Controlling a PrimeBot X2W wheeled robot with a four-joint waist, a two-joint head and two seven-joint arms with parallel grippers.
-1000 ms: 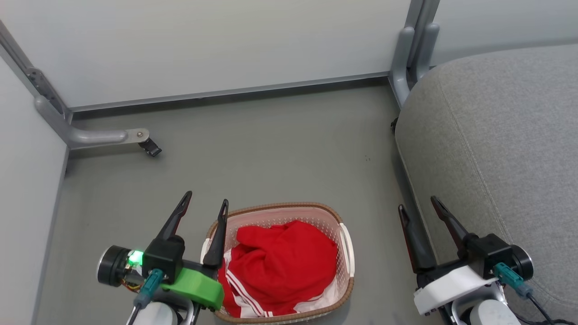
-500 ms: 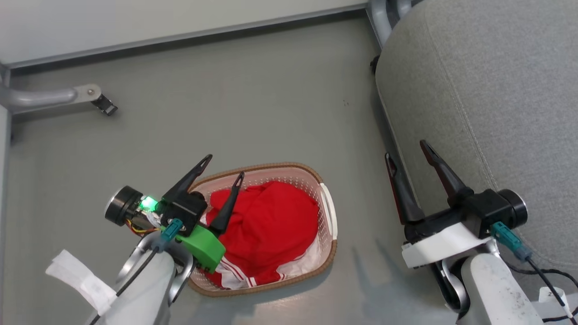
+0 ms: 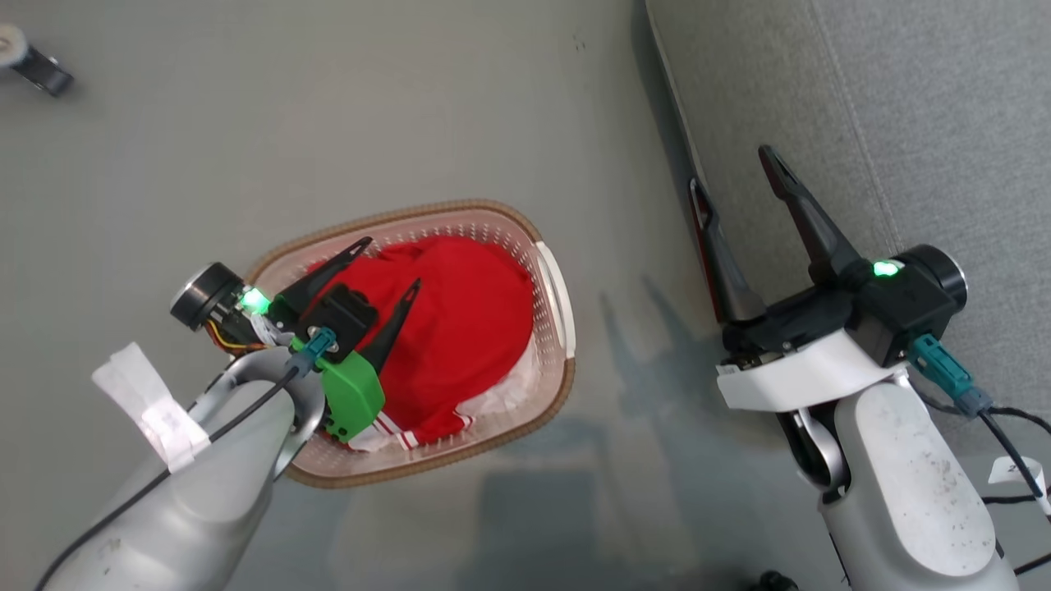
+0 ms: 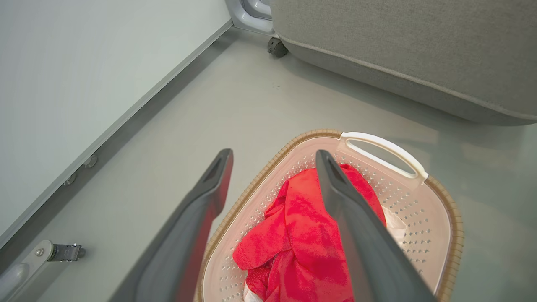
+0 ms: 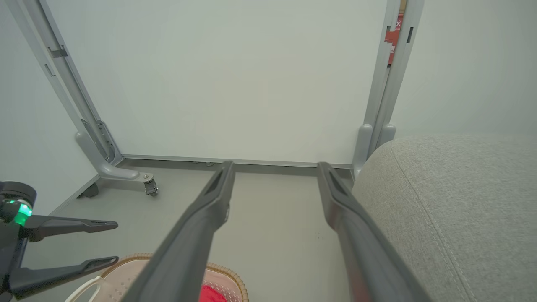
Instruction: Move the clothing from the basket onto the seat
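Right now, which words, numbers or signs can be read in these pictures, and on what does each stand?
Red sticker on the grey post: white marks, too small to read.
White tag at the head view's lower right: dark marks, too blurred to read.
Clothing: red folds, nothing readable.

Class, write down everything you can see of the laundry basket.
The basket is small, oval, cream plastic with perforated walls, a brown woven-look rim and a white handle. It stands upright on the grey floor near the seat, holding crumpled red clothing. The open left hand hovers over it.
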